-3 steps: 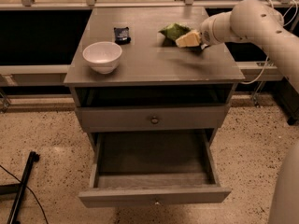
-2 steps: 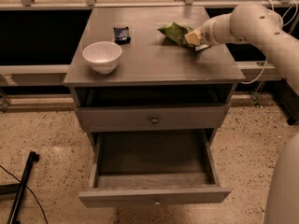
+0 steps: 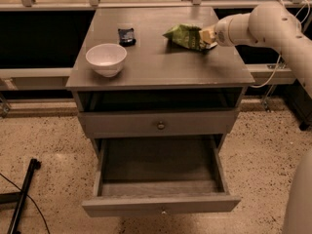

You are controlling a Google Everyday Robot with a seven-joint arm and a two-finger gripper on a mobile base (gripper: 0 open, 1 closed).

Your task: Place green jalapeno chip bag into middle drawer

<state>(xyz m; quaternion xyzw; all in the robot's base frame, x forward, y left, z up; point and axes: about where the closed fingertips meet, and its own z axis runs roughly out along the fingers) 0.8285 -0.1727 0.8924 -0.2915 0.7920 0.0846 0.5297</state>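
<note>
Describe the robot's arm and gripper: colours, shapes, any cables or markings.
The arm is smooth, glossy white, built of rounded tubular segments with a bulbous joint; no markings show. The gripper, at the right end of the green jalapeno chip bag on the cabinet top, is a pale cream-yellow tip. A thin pale cable hangs below the arm.

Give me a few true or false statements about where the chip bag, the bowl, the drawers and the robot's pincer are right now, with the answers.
1. The green jalapeno chip bag lies on the cabinet top. True.
2. The middle drawer is shut. False: it is pulled out.
3. The pincer is at the bag's end farthest from the white bowl. True.
4. The bowl sits in the drawer. False: it stands on the cabinet top.
5. The dark blue packet touches the bag. False: they lie apart.
</note>
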